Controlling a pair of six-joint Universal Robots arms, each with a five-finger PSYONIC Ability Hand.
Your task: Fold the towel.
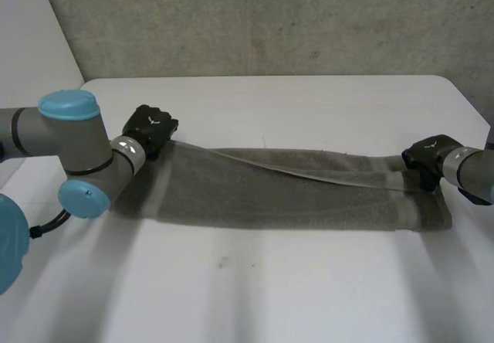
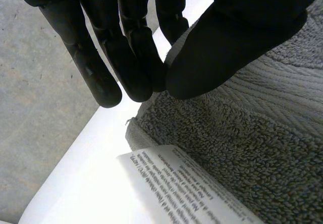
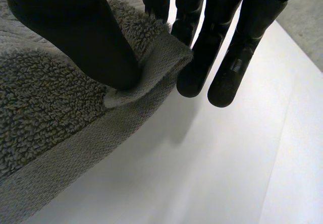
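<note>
Rough grey wall [image 1: 270, 18] stands behind a white tabletop [image 1: 309, 100], and across that tabletop lies the towel [image 1: 270, 192] — a long grey strip of terry stretched from one arm to the other. At the towel's left end the left arm [image 1: 69, 138] reaches in, and the left hand [image 1: 150, 129] sits at the far left corner. In its wrist view the left thumb [image 2: 227, 47] presses the cloth against the left fingers [image 2: 133, 62], so this hand is pinching that corner. A white printed label [image 2: 171, 183] sticks out from the towel's edge just beside the pinched spot. From this corner the towel's far edge rises off the layer below and runs as a thin, taut line along the towel to its right end, while the near part lies flat on the tabletop. At the right end the right hand [image 1: 428, 157] has the far right corner. Its wrist view shows the right thumb [image 3: 75, 37] bearing down on a turned-over bit of hem [image 3: 151, 75], with the right fingers [image 3: 237, 52] straight behind it — the corner is pinched between them, a little above the tabletop. The towel's near right corner lies flat just beside that hand.
</note>
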